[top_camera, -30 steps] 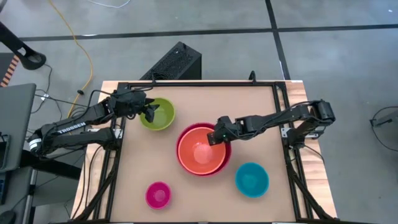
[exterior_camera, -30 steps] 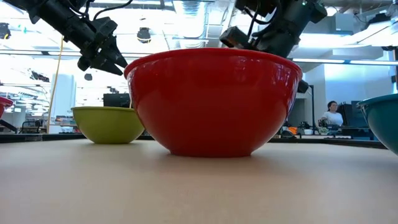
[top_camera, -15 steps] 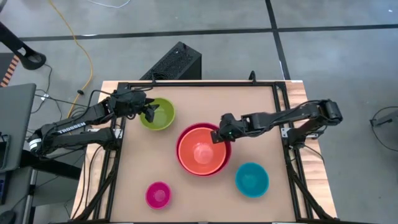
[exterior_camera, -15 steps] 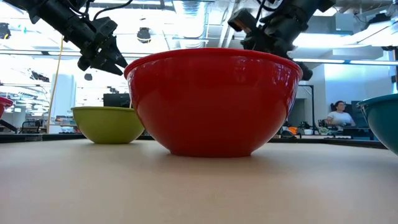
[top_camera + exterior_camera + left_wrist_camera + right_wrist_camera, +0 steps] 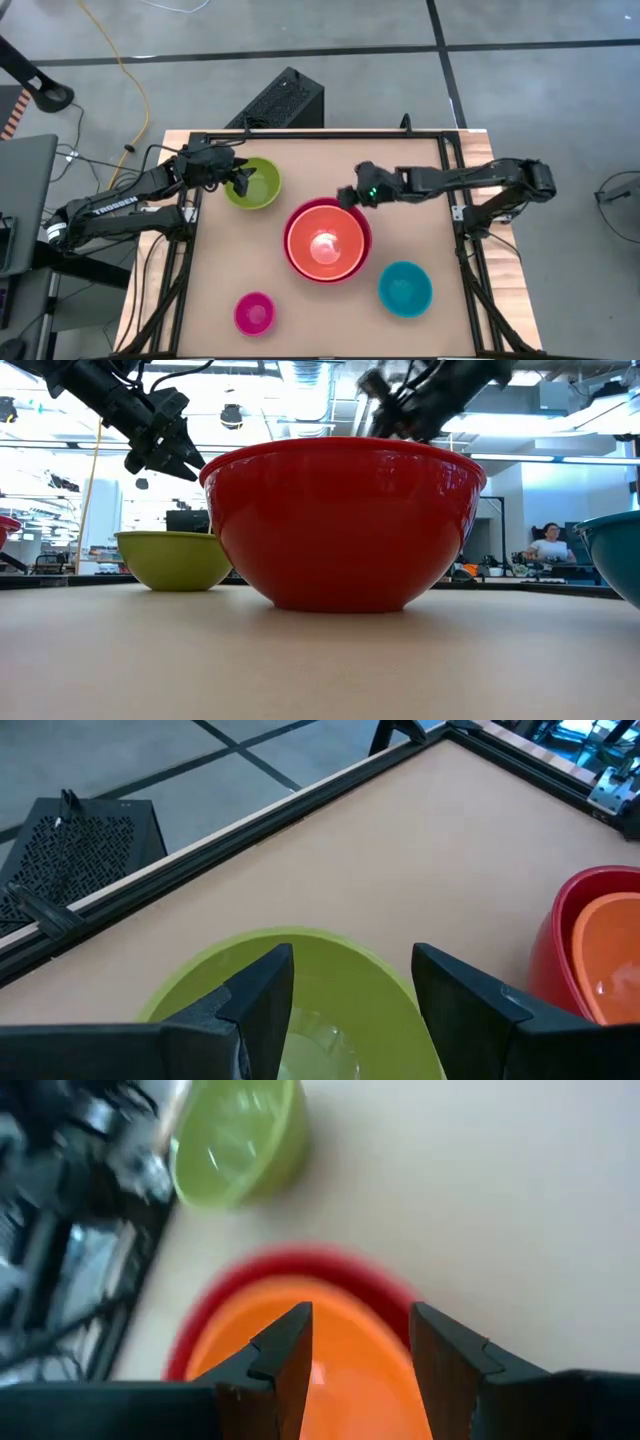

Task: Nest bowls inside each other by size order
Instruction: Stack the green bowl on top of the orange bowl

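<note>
The orange bowl (image 5: 325,245) sits nested inside the large magenta bowl (image 5: 364,228) at the table's middle. It also shows in the right wrist view (image 5: 360,1385). My right gripper (image 5: 346,195) (image 5: 360,1335) hovers open and empty above the far rim of these bowls. The lime green bowl (image 5: 255,183) (image 5: 330,980) stands on its base at the far left. My left gripper (image 5: 243,180) (image 5: 352,970) hangs open just above it, clear of it in the low view (image 5: 185,460). The teal bowl (image 5: 404,287) and the small pink bowl (image 5: 254,312) stand near the front edge.
A dark metal frame (image 5: 455,150) runs along the table's edges, with the arm bases at left and right. A black perforated box (image 5: 280,100) stands on the floor beyond the far edge. Bare tabletop lies between the bowls and at the far right.
My right gripper has risen from the far right rim of the nested orange and magenta bowls and gone toward the table's far edge, now clear of them. The bowls stay where they were. My left gripper has kept still over the green bowl.
</note>
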